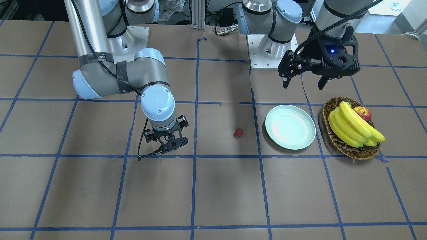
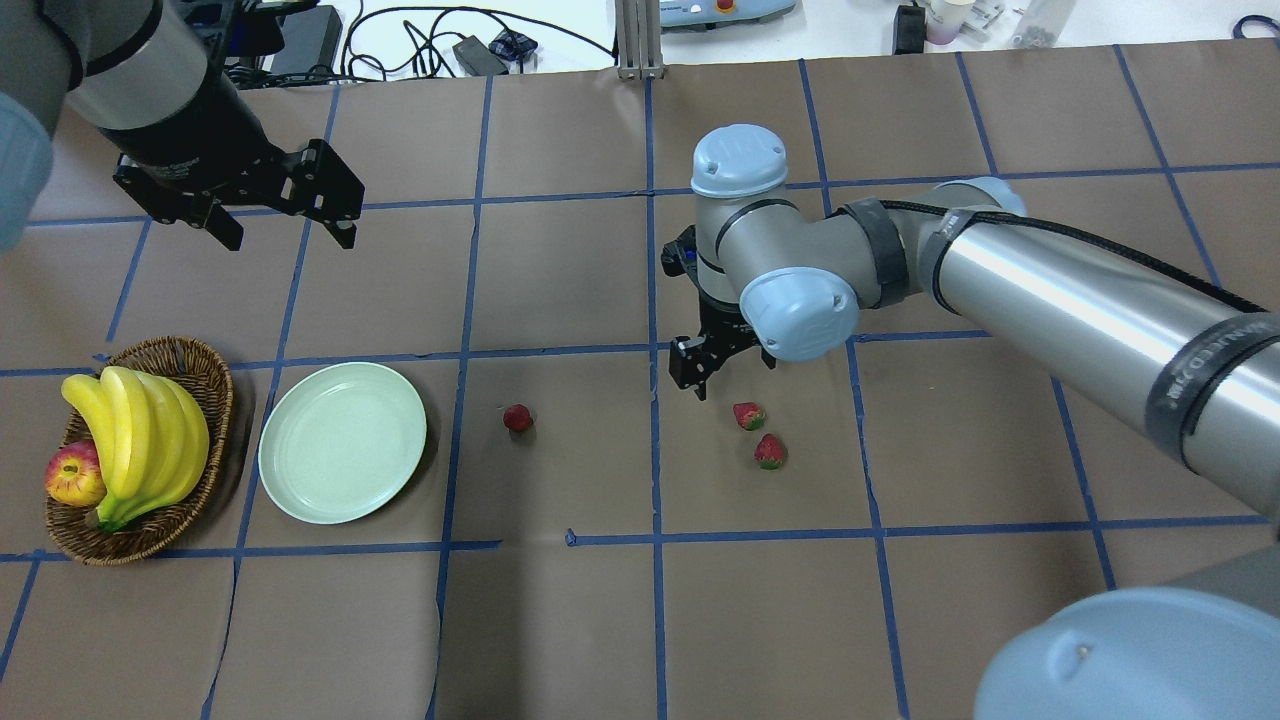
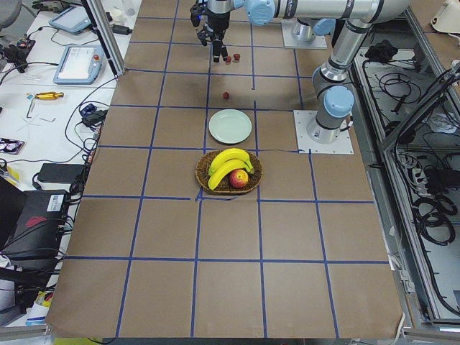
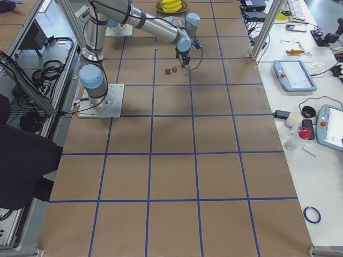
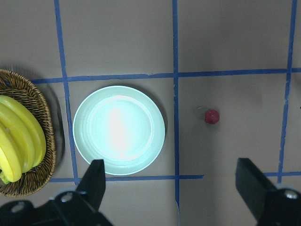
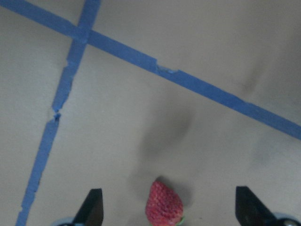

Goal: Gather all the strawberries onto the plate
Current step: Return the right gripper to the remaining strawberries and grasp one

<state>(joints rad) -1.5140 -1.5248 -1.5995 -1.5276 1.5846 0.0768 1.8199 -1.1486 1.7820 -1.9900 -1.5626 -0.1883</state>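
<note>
Nearest the right wrist lens, one strawberry (image 6: pixel 164 206) lies on the brown counter (image 2: pixel 560 620) between the widely spread fingers of the right gripper (image 6: pixel 167 192). The gripper is released, and its fingers stand apart from the berry on both sides. A second strawberry (image 2: pixel 769 451) sits just beside the first, a little closer to the robot's edge of the counter. A third strawberry (image 2: pixel 517 417) lies alone across a blue tape line (image 2: pixel 656 440), between that pair and the plate (image 2: pixel 342 442). All three berries rest on the counter outside the plate, roughly midway between the robot's edge and the operators' edge and well away from every corner. Beyond the plate, on the robot's left, a wicker basket (image 2: pixel 212 378) holds bananas (image 2: pixel 140 430) and an apple (image 2: pixel 75 472). The left gripper (image 2: pixel 290 238) hangs raised over that part of the counter, its fingers spread and grasping nothing.
</note>
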